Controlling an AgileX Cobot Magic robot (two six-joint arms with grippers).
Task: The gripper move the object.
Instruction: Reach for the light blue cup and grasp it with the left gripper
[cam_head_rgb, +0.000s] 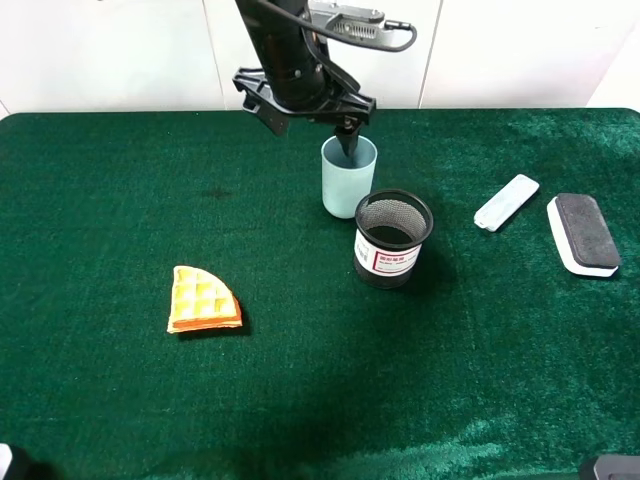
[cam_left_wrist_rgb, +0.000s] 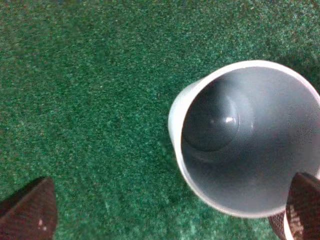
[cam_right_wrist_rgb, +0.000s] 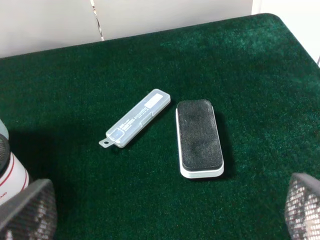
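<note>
Jaws of the left gripper (cam_head_rgb: 311, 130) stand wide apart and grip nothing. 1 finger (cam_head_rgb: 347, 140) dips at the mouth of the cup (cam_head_rgb: 348, 178), and the other hangs clear of it on the side away from the mesh holder (cam_head_rgb: 392, 238). The left wrist view puts the cup's near wall between the 2 fingers; whether the finger at the rim touches the plastic cannot be told. The left arm (cam_head_rgb: 290, 50) comes in from the rear edge, steeply pitched, with its wrist over the cup and its fingers pointing down.

On the green cloth table (cam_head_rgb: 120, 200), the cup stands toward the rear middle. It is upright, with its long axis vertical, its open mouth up and its body narrowing to the base. It is empty inside. The mesh holder stands upright just beside it, toward the front and right.

Jaws of the right gripper (cam_right_wrist_rgb: 165, 210) are also spread wide and empty, held high at the front right, well away from the board eraser (cam_head_rgb: 584, 233). A waffle wedge (cam_head_rgb: 203, 300) lies flat, well apart at front left. A clear flat case (cam_head_rgb: 506, 202) lies near the eraser.
</note>
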